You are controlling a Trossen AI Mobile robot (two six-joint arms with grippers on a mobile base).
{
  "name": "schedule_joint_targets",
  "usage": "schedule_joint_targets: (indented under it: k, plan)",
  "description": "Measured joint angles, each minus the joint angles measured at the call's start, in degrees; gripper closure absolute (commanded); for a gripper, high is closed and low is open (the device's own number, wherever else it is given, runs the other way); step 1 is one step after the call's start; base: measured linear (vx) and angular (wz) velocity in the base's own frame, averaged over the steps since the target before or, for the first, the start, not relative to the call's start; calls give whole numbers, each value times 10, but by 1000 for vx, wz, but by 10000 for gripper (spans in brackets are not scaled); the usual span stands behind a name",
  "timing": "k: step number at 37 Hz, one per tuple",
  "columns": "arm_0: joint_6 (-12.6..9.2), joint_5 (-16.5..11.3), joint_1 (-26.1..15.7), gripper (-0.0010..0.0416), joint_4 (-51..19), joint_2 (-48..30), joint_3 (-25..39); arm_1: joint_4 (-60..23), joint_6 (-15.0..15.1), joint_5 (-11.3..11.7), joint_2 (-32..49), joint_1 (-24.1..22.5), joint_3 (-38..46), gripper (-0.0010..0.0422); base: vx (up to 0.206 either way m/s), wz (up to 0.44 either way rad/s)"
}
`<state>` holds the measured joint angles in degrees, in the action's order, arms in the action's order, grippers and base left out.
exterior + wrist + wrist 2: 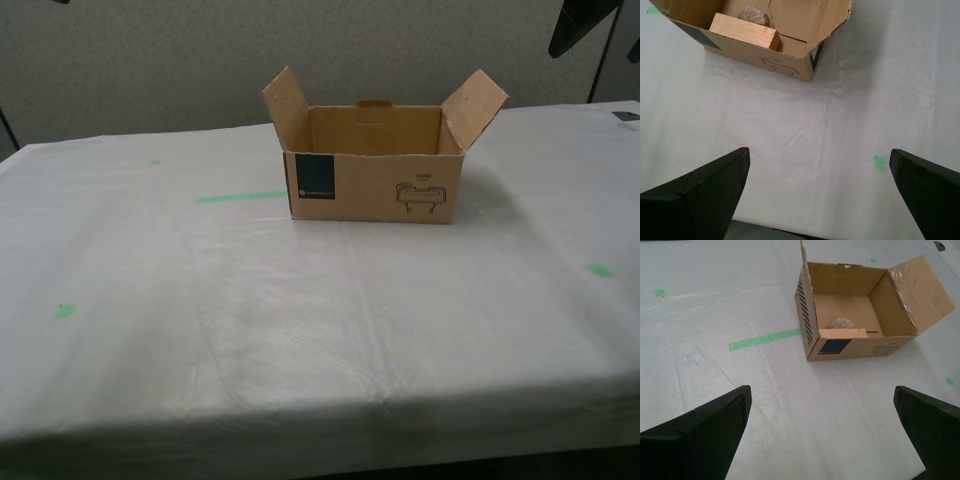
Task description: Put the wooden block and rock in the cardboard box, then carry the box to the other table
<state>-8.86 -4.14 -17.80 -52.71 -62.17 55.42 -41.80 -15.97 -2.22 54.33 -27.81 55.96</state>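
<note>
In the exterior view the cardboard box (372,175) sits flaps-up on the white-sheeted counter (300,320), beside a strip of green tape (240,197); its contents are hidden from here. In the second wrist view my second gripper (822,432) hangs over bare sheeting, fingers (705,430) spread wide and empty, well apart from the box, where the rock (842,323) lies just behind the wooden block (842,333). In the first wrist view my first gripper (817,192) is likewise released and empty; block and rock lie together inside the box.
</note>
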Motion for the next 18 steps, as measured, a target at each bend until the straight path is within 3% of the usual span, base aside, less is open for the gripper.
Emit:
schedule_joint_targets:
  k: [18]
  plan:
    - [0, 0, 0, 16, 0, 0, 0, 0, 0, 0, 0, 0, 0, 23, 0, 0]
